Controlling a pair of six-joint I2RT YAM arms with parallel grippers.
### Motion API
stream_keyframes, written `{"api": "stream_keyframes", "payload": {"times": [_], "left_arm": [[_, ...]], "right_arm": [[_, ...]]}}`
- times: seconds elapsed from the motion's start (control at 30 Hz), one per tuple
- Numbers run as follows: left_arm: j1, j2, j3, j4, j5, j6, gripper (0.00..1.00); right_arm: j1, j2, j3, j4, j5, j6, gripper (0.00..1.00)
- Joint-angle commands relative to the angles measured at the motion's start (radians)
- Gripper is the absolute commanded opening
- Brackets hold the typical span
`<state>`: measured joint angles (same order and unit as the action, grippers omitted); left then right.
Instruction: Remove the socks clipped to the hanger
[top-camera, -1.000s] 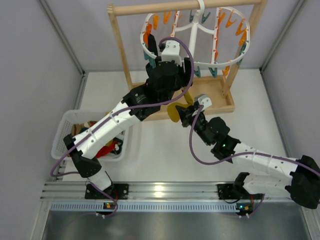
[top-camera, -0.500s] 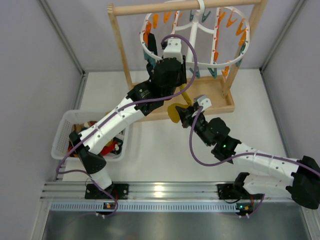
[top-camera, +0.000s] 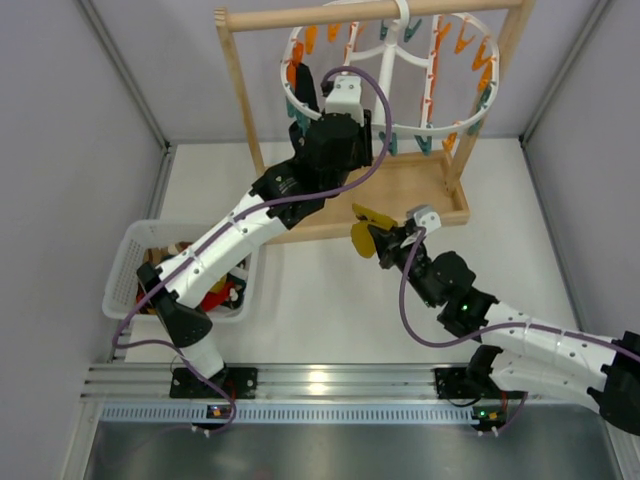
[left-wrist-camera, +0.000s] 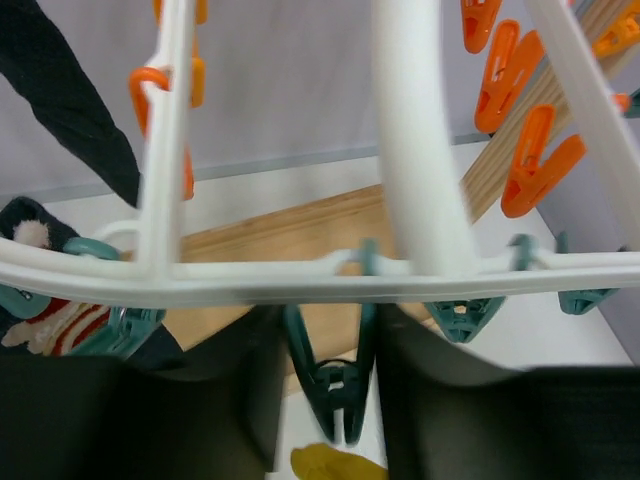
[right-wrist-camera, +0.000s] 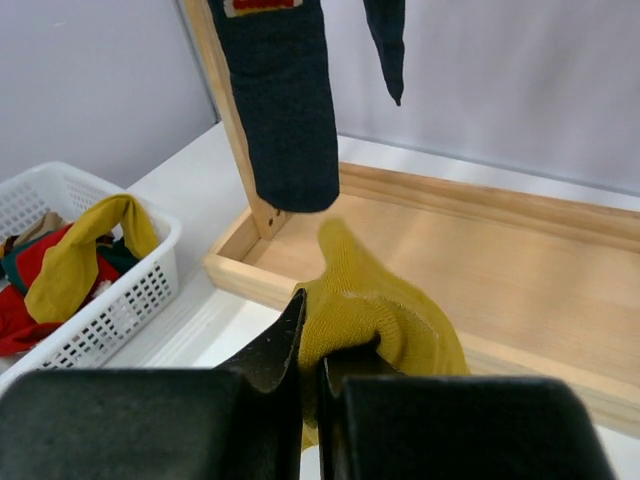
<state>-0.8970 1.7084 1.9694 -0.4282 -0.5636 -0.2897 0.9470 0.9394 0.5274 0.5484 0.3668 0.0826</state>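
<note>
1. The right gripper (right-wrist-camera: 312, 352) is clamped tight on a mustard-yellow fabric sock (right-wrist-camera: 375, 300), which bunches over the fingertips.
2. The left gripper (left-wrist-camera: 328, 345) has its jaws either side of a teal plastic clip (left-wrist-camera: 335, 395) that hangs from the white plastic oval drying hanger (left-wrist-camera: 300, 282). Whether the pads press the clip cannot be told, as the fingers are blurred and cut off by the bottom edge.
3. From the top view, the left fingers are hidden behind the wrist.
4. A dark navy sock (right-wrist-camera: 285, 110) hangs just above the held one, its top cut off. In the left wrist view, a black sock (left-wrist-camera: 70, 100) and a dark sock with a red-and-white patterned band (left-wrist-camera: 50, 315) run out of the frame on the left.
5. The white plastic mesh basket (right-wrist-camera: 130, 290) holds a second yellow sock (right-wrist-camera: 80, 255) draped over red fabric (right-wrist-camera: 20, 315), with something dark teal beneath.
6. A second ago the held sock overlapped the front edge of the wooden rack tray (right-wrist-camera: 500, 270). Now the right arm has drawn back, and the sock sits nearer the robot, still overlapping that edge.
</note>
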Motion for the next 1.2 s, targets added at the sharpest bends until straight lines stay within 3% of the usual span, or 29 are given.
{"api": "stream_keyframes", "payload": {"times": [0.0,0.3,0.47,0.67,0.83,0.93,1.07,1.17], "left_arm": [[0.01,-0.058,-0.009,0.045,0.039,-0.031,0.48],[0.012,-0.208,-0.188,0.042,0.005,-0.006,0.78],[0.012,-0.383,-0.37,0.04,-0.035,0.014,0.99],[0.012,-0.652,-0.61,0.001,-0.125,0.023,0.99],[0.017,-0.779,-0.702,-0.164,-0.34,-0.006,0.99],[0.088,-0.835,-0.719,-0.27,-0.326,-0.049,0.99],[0.332,-0.88,-0.761,-0.308,-0.279,-0.046,0.99],[0.444,-0.906,-0.767,-0.305,-0.237,-0.094,0.99]], "right_arm": [[0.018,-0.057,-0.02,-0.033,0.037,0.031,0.0],[0.018,-0.113,-0.056,-0.18,0.046,0.074,0.0],[0.018,-0.079,-0.035,-0.215,-0.001,0.08,0.0],[0.018,0.035,0.049,-0.219,-0.17,0.077,0.0],[0.061,0.194,0.21,-0.257,-0.246,0.1,0.0],[0.116,0.318,0.319,-0.251,-0.265,0.094,0.0],[0.183,0.484,0.472,-0.228,-0.327,0.089,0.0],[0.226,0.614,0.595,-0.196,-0.348,0.089,0.0]]}}
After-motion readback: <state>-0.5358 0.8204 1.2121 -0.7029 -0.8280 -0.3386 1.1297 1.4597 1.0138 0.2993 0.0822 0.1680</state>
